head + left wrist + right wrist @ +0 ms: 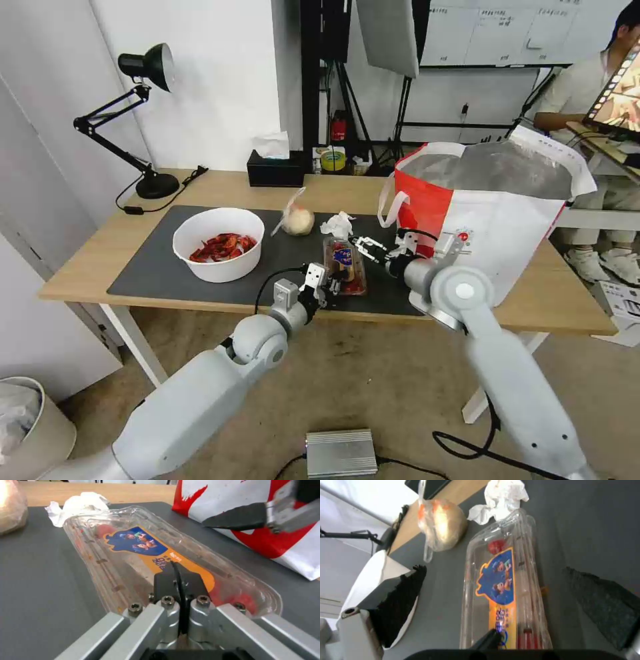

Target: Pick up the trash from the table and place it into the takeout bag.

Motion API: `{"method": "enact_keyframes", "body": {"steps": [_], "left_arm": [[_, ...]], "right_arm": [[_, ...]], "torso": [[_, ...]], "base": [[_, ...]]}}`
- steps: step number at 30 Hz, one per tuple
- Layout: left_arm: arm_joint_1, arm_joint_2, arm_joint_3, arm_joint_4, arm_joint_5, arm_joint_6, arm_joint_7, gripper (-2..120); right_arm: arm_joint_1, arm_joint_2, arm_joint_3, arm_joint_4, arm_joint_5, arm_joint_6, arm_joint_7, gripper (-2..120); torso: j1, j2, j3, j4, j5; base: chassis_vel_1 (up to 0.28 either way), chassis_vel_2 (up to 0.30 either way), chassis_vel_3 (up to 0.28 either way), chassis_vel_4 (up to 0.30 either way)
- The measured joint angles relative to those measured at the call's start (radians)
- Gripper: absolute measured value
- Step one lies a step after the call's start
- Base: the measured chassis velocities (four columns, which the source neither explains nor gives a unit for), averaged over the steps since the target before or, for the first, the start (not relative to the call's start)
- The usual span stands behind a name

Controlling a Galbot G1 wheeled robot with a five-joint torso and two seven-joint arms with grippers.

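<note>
The clear tomato tray lies on the dark mat near the bench's front edge, the left claw pressed together over its near end and the right claw, fingers apart, above it, beside the takeout bag.

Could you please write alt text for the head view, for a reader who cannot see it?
Both grippers meet at a clear plastic tray of cherry tomatoes on the table's dark mat: the left gripper shut at its near end, the right gripper open over its far end. Beside it lie a crumpled tissue, a bagged beige ball and a white bowl of crayfish shells; the takeout bag stands open at right.
</note>
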Motion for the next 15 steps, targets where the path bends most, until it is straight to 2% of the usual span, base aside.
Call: {"method": "enact_keyframes", "body": {"steps": [6, 15], "left_arm": [[0.006, 0.000, -0.003, -0.001, 0.001, -0.001, -0.001, 0], [0.020, 0.001, -0.009, -0.006, 0.002, -0.015, -0.001, 0]], "right_arm": [[0.050, 0.030, -0.013, -0.069, -0.006, -0.033, 0.023, 100], [0.069, 0.052, -0.023, -0.105, -0.006, -0.055, 0.026, 100]], "torso": [[0.000, 0.000, 0.000, 0.0000, 0.0000], [0.000, 0.000, 0.000, 0.0000, 0.0001]], "base": [[0.000, 0.000, 0.000, 0.000], [0.000, 0.000, 0.000, 0.000]]}}
